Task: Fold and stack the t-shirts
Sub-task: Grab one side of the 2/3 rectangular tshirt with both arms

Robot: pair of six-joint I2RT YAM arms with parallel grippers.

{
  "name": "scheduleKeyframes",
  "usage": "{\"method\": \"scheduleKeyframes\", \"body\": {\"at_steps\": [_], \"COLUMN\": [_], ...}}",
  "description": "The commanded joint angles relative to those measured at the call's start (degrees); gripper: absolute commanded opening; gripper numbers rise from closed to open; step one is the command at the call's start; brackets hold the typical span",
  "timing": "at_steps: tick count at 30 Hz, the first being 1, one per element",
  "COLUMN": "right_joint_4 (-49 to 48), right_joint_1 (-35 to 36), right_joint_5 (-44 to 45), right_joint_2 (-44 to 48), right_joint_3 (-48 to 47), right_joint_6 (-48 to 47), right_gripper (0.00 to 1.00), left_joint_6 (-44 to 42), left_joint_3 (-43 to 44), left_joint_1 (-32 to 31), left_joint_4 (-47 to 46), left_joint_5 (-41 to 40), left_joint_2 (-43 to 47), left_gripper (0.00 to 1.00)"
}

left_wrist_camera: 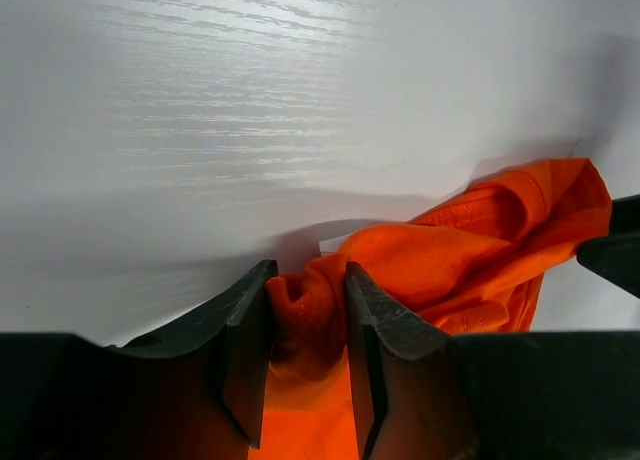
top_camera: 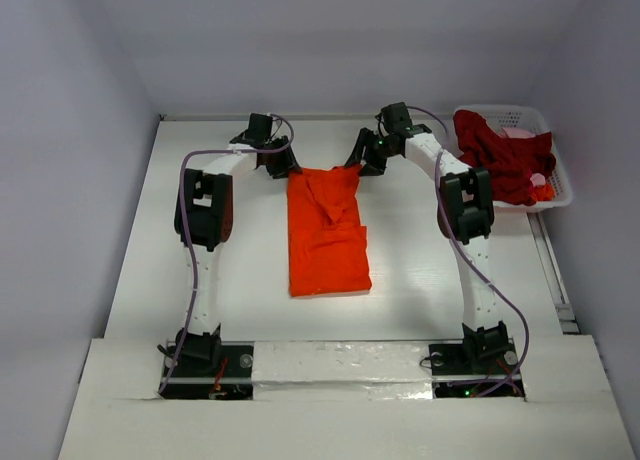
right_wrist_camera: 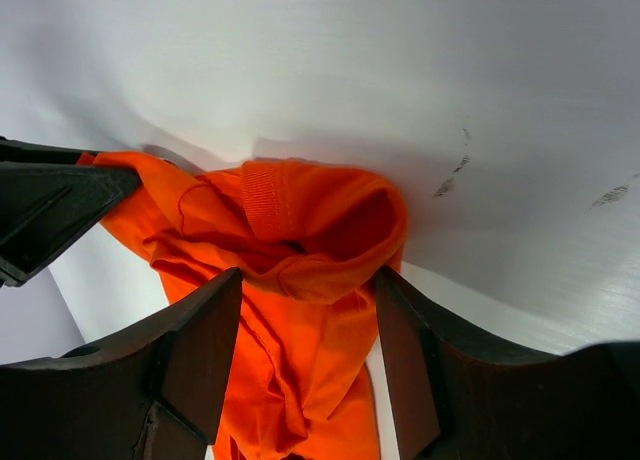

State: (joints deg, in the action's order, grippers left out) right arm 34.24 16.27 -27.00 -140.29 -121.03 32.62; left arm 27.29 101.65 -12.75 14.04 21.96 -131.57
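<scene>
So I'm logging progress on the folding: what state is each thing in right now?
orange t-shirt: flat on the table, partly folded, far edge bunched.
dark red t-shirt: crumpled, unfolded, in the basket.
white basket: upright at the table's far right, holding clothes.
left hand: closed on the orange t-shirt's far left corner.
right hand: jaws apart around bunched orange cloth at the far right corner.

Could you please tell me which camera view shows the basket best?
The top external view: the white basket sits whole at the table's far right, holding the crimson shirt. Neither wrist view shows it; both show only the orange shirt between their own fingers.
</scene>
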Motion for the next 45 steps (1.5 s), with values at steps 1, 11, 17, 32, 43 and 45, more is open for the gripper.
{"method": "scheduleKeyframes", "body": {"at_steps": [1, 11, 17, 32, 43, 45], "right_joint_4": [-2.4, -2.9, -1.9, -1.9, -1.3, -1.3], "right_joint_1": [0.6, 1.1, 1.7, 2.2, 2.7, 2.7], "right_joint_5": [-0.5, -0.6, 0.4, 1.4, 2.1, 2.3], "right_joint_2": [1.5, 1.8, 1.4, 2.3, 2.0, 2.1], "right_joint_3": [-0.4, -0.1, -0.6, 0.2, -0.3, -0.4], "right_joint_6": [0.2, 0.9, 1.7, 1.4, 1.0, 0.8], "right_gripper": [0.61, 0.61, 0.49, 0.17, 0.00, 0.00], "left_joint_6": [0.3, 0.4, 0.4, 0.7, 0.9, 1.1], "left_joint_3": [-1.1, -2.0, -1.9, -2.0, -1.0, -1.2], "left_joint_1": [0.1, 0.1, 0.1, 0.6, 0.6, 0.6], "left_joint_4": [0.5, -0.1, 0.1, 0.4, 0.9, 0.7], "left_joint_5": [-2.6, -1.7, -2.0, -2.3, -1.2, -0.8], "left_joint_2": [1.3, 2.4, 2.6, 2.5, 2.0, 2.4], "left_gripper": [0.29, 0.44, 0.48, 0.20, 0.00, 0.00]}}
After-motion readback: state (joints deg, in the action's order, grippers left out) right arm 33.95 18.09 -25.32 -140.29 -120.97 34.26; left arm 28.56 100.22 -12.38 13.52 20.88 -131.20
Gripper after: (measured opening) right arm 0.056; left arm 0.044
